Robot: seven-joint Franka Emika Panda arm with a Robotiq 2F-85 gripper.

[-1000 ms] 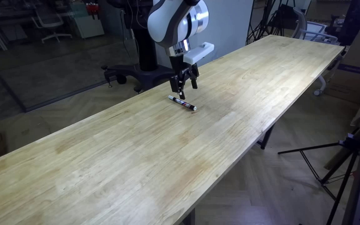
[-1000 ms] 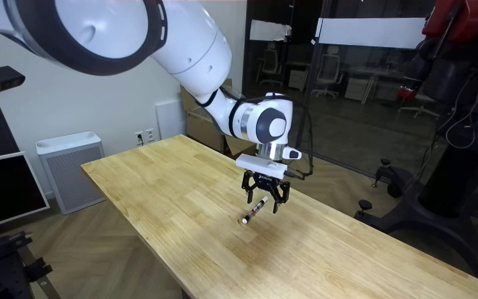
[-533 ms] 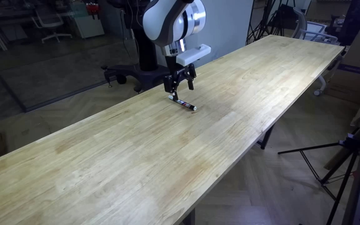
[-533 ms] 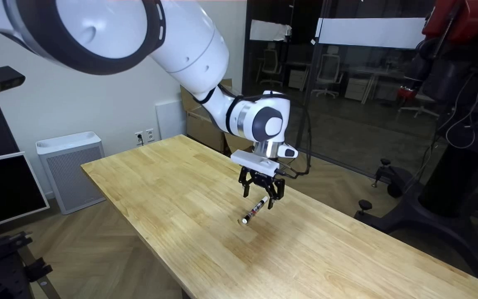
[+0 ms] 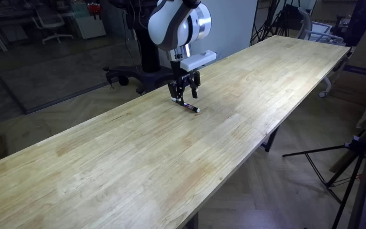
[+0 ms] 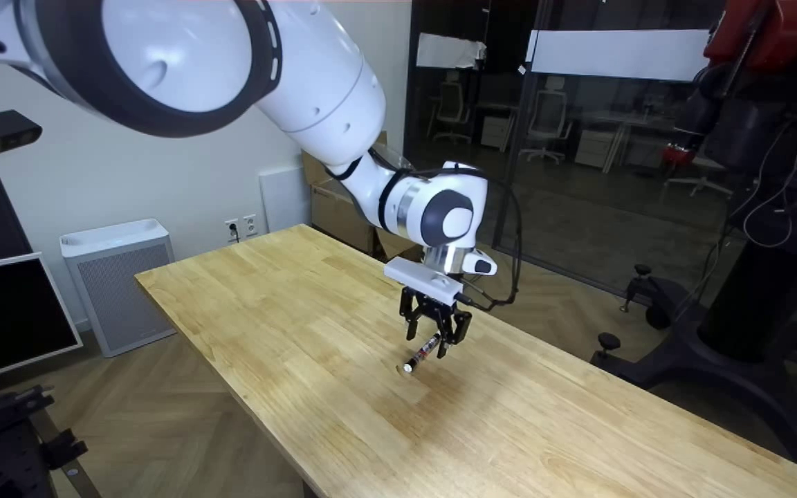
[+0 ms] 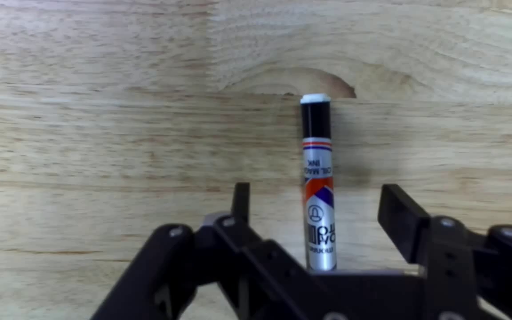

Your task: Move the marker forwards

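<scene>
Marker (image 7: pixel 318 182): lying flat on the wooden bench (image 5: pixel 157 152), black near one end with a white tip, the pale barrel carrying an orange and purple band; in the wrist view it runs from twelve o'clock toward six, where the gripper (image 7: pixel 316 209) hides its lower end.
Gripper: spread wide, one finger (image 7: pixel 240 202) at the marker's nine o'clock and the other at its three, wood showing on both sides; it has hold of nothing.
Fingertips: low over the bench; from where I stand I can't quite make out whether they touch the wood.
Brown knot (image 7: pixel 314 80): in the wood at twelve o'clock, just beyond the white tip.
Arm (image 6: pixel 333 97): white links sloping down from about ten o'clock in an exterior view.
Dark stand (image 6: pixel 737 318): on the floor past the bench, at three o'clock from the gripper there.
</scene>
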